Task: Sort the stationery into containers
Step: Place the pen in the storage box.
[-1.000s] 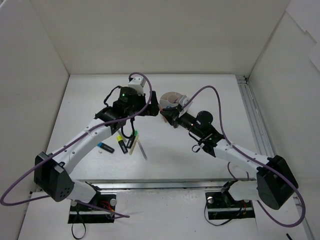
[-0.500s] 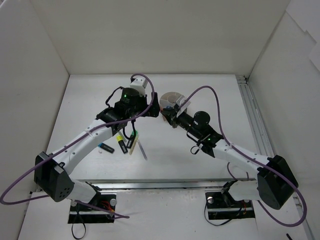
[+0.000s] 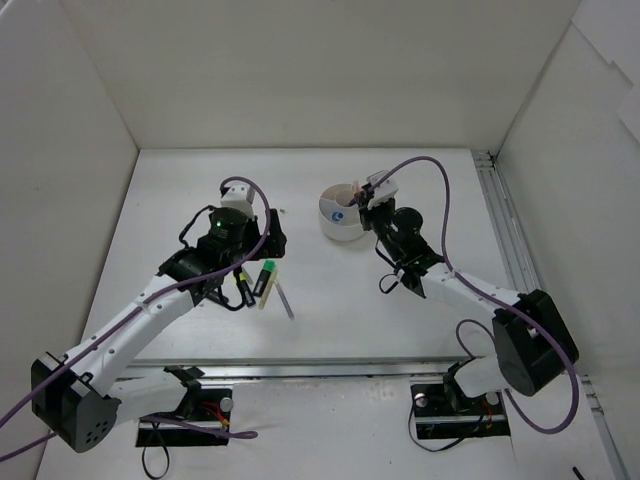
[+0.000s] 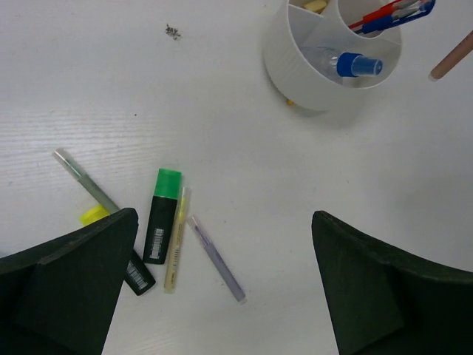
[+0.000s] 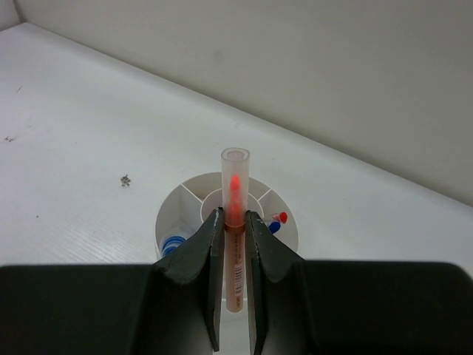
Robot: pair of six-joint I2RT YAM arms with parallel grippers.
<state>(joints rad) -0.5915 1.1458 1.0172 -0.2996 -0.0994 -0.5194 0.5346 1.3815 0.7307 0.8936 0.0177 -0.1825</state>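
Right jaws pinch an orange pen [image 5: 235,218] by the white tub [image 5: 176,205]; left jaws gape, aimed downward.

I'm running this from afar in what looks like a robotics lab test cell: a bare white table [image 3: 350,320] boxed in on three sides by plain white panels [image 3: 70,120]. An aluminium rail [image 3: 505,235] lines its right edge, and purple cables [image 3: 421,160] loop over arms [image 3: 140,315] bolted at the near edge
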